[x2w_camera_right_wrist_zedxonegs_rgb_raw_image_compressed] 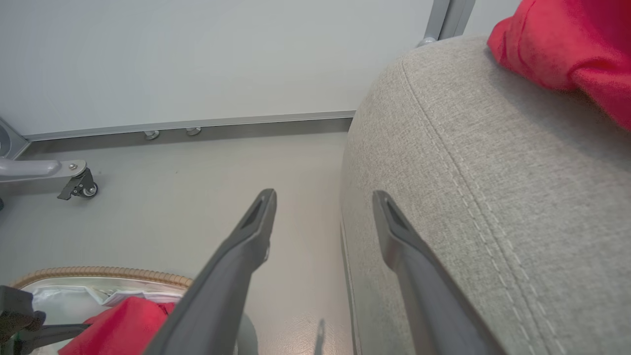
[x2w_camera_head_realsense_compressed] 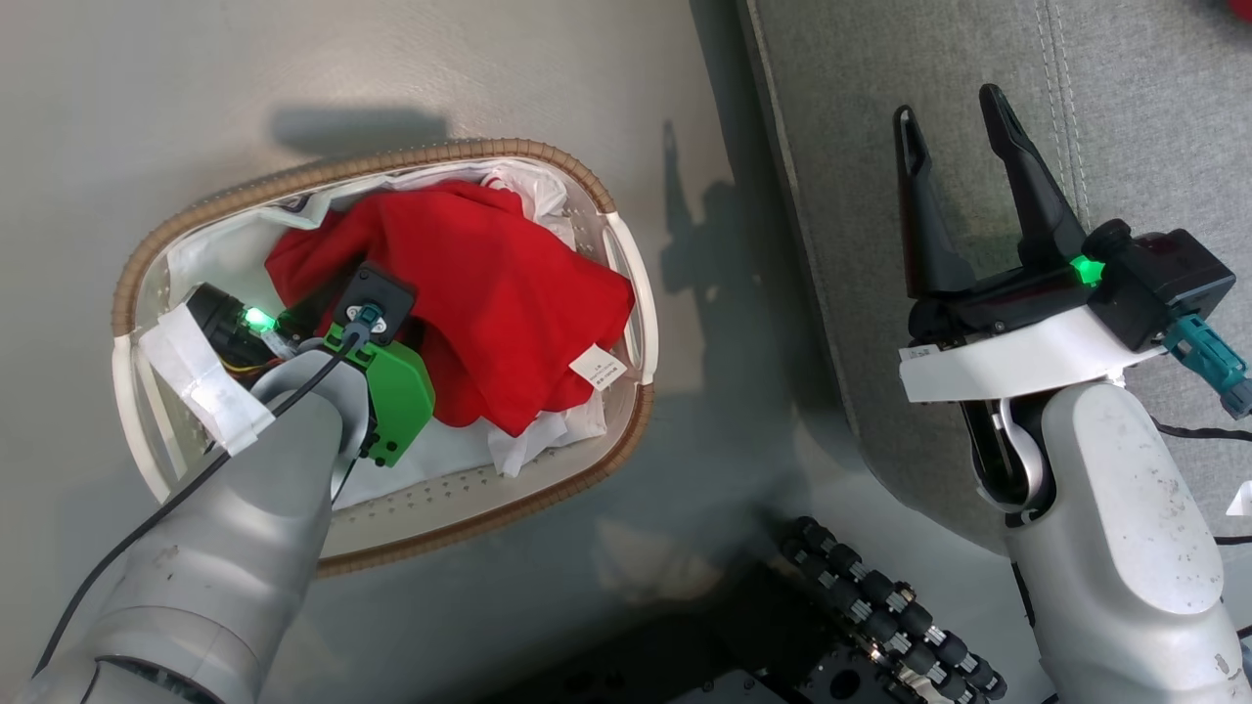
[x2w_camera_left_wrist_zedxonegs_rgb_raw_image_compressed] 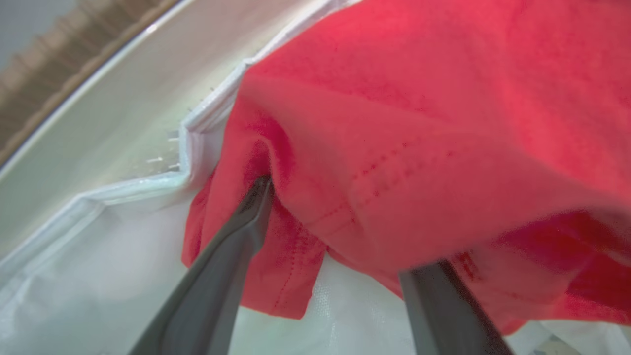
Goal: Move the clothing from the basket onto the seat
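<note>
A heap of red clothing (x2w_camera_head_realsense_compressed: 489, 284) with a small white tag (x2w_camera_head_realsense_compressed: 597, 370) lies in the oval white basket (x2w_camera_head_realsense_compressed: 391, 161) on the floor at the left. My left arm reaches down into the basket. In the left wrist view my left gripper (x2w_camera_left_wrist_zedxonegs_rgb_raw_image_compressed: 345, 227) is open, its fingers dug into the clothing (x2w_camera_left_wrist_zedxonegs_rgb_raw_image_compressed: 419, 123) with a red fold between them. One fingertip is hidden under the cloth. My right gripper (x2w_camera_head_realsense_compressed: 947, 108) hovers open and empty over the grey seat (x2w_camera_head_realsense_compressed: 841, 196) at the right. Another red garment (x2w_camera_right_wrist_zedxonegs_rgb_raw_image_compressed: 567, 44) lies on the seat (x2w_camera_right_wrist_zedxonegs_rgb_raw_image_compressed: 468, 172), beyond my right gripper (x2w_camera_right_wrist_zedxonegs_rgb_raw_image_compressed: 324, 196).
A plain white sheet (x2w_camera_head_realsense_compressed: 548, 435) lines the basket under the red cloth. A strip of bare floor (x2w_camera_head_realsense_compressed: 724, 323) separates basket and seat. My base with black rollers (x2w_camera_head_realsense_compressed: 880, 606) is at the bottom. A caster leg (x2w_camera_right_wrist_zedxonegs_rgb_raw_image_compressed: 79, 185) stands by the far wall.
</note>
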Tool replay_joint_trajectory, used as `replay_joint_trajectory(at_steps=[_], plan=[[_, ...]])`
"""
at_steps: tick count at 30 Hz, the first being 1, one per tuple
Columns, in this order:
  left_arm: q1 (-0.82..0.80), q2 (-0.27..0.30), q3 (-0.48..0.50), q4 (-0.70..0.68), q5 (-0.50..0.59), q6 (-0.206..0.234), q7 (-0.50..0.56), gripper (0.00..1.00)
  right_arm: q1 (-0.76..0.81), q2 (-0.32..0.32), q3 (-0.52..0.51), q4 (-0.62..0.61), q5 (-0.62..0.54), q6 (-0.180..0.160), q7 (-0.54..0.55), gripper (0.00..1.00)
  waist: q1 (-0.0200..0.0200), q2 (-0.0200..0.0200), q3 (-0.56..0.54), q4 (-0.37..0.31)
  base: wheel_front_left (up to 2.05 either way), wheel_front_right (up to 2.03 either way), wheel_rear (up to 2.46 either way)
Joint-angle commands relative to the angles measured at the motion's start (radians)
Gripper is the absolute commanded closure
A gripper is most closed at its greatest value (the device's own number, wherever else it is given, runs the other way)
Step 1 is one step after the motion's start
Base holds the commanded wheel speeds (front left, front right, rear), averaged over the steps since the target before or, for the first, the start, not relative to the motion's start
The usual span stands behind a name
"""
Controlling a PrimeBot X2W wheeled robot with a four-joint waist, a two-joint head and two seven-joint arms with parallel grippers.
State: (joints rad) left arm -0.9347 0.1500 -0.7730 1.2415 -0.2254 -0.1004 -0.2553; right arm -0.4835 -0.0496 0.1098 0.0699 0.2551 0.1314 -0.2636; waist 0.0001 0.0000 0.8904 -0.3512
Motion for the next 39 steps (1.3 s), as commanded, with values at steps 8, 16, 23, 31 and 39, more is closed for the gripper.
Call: replay_joint_trajectory(at_steps=[8, 16, 23, 31, 39], plan=[[0.013, -0.015, 0.001, 0.006, -0.023, -0.009, -0.009, 1.00, -0.013, -0.002, -0.009, 0.019, 0.003, -0.001, -0.002, 0.00, -0.0001, 0.0000, -0.018, 0.006, 0.00, 0.00, 0.00], [0.073, -0.022, 0.016, -0.090, -0.047, -0.003, -0.010, 1.00, 0.005, -0.002, -0.026, 0.044, -0.027, -0.001, -0.002, 0.00, -0.0001, 0.0000, -0.099, 0.049, 0.00, 0.00, 0.00], [0.174, -0.019, 0.043, -0.241, -0.053, 0.003, -0.010, 1.00, 0.038, -0.003, -0.053, 0.082, -0.076, -0.001, -0.002, 0.00, -0.0001, 0.0000, -0.227, 0.105, 0.00, 0.00, 0.00], [0.272, -0.036, 0.059, -0.393, -0.039, -0.006, -0.009, 1.00, 0.102, -0.003, -0.089, 0.124, -0.137, -0.001, -0.002, 0.00, -0.0001, 0.0000, -0.410, 0.177, 0.00, 0.00, 0.00], [0.297, -0.031, 0.031, -0.493, -0.015, -0.021, -0.009, 1.00, 0.174, -0.003, -0.113, 0.156, -0.171, -0.001, -0.002, 0.00, -0.0001, 0.0000, -0.576, 0.231, 0.00, 0.00, 0.00]])
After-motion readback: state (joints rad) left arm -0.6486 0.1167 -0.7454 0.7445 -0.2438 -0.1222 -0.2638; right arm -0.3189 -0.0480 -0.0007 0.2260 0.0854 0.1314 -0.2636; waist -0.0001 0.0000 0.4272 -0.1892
